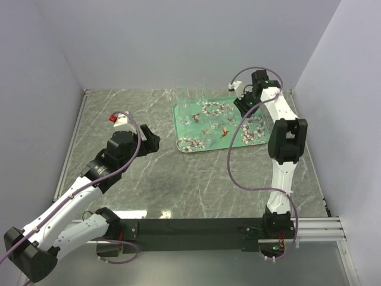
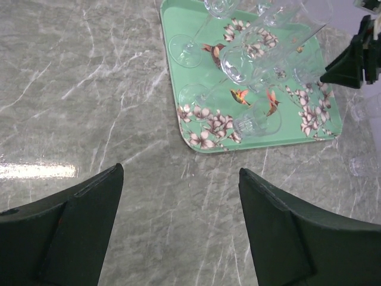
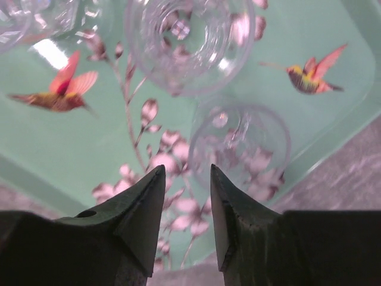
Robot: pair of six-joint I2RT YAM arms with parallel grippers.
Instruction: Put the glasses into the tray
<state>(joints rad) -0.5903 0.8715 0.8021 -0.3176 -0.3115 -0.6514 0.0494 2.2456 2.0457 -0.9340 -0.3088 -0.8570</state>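
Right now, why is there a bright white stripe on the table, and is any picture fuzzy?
Left wrist view: the stripe is light glaring off the shiny table, and the glasses sparkle. Top view: a fainter glare patch at the table's near edge. Right wrist view: very close up, so the tray looks fuzzy.

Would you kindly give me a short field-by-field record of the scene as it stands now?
Surface: grey marbled table
Tray: teal, printed with flowers and birds, at the far right part of the table
Glasses: several clear ones on the tray; count unclear
Left gripper: open, empty, over bare table left of the tray
Right gripper: jaws slightly apart, empty, close above a glass near the tray's edge
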